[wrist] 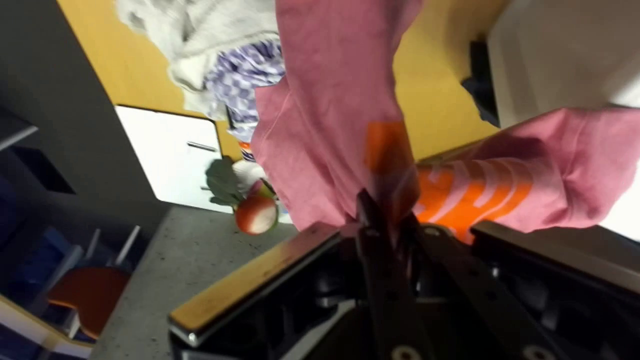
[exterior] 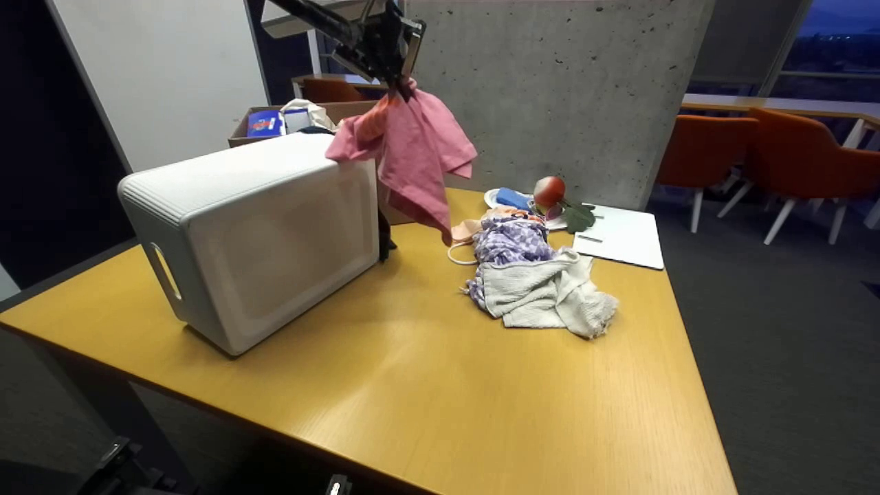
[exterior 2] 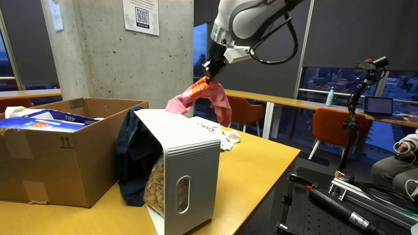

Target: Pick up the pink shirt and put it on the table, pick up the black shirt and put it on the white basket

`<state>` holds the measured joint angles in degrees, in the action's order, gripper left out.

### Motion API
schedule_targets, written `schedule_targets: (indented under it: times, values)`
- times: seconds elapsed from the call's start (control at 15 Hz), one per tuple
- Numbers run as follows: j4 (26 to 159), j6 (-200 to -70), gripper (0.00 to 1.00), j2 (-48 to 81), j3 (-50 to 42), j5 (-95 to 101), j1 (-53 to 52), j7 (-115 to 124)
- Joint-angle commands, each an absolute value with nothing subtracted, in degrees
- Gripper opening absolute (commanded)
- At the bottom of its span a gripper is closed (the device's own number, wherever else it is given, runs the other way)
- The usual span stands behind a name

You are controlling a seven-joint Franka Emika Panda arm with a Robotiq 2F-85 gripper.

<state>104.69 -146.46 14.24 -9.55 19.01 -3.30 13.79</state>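
My gripper (exterior: 403, 88) is shut on the pink shirt (exterior: 416, 155) and holds it up in the air. The shirt has orange print and hangs in two folds, also seen in the wrist view (wrist: 335, 85). One fold hangs by the top edge of the white basket (exterior: 282, 254); I cannot tell whether they touch. The basket lies on its side on the table (exterior: 481, 412), its opening facing the cardboard box. A black shirt (exterior 2: 129, 163) hangs at that opening; a large part of it (exterior: 383, 237) shows, draped down to the table.
A cardboard box (exterior 2: 42, 166) stands beside the basket. A bag of brown pieces (exterior 2: 156, 187) lies inside the basket. Purple checked cloth (exterior: 512, 240) and cream cloth (exterior: 550, 295) lie piled near a white board (exterior: 622, 237) and a red-white round object (exterior: 548, 191). A concrete column (exterior: 550, 89) rises behind.
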Motion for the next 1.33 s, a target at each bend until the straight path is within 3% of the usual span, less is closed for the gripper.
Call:
schedule_targets:
  times: [0.0,0.27,0.6,1.27]
  values:
    - [114.4,-139.6,0.02,7.1,-10.0,26.1,-3.7,16.7]
    - [123.8,-134.7,0.02,4.2,-7.1,26.0,-2.9,16.0]
    - [130.8,-137.4,0.02,7.3,-5.6,29.8,-3.1,22.9]
    - [124.7,-134.9,0.02,22.3,-8.5,49.5,-5.1,50.5]
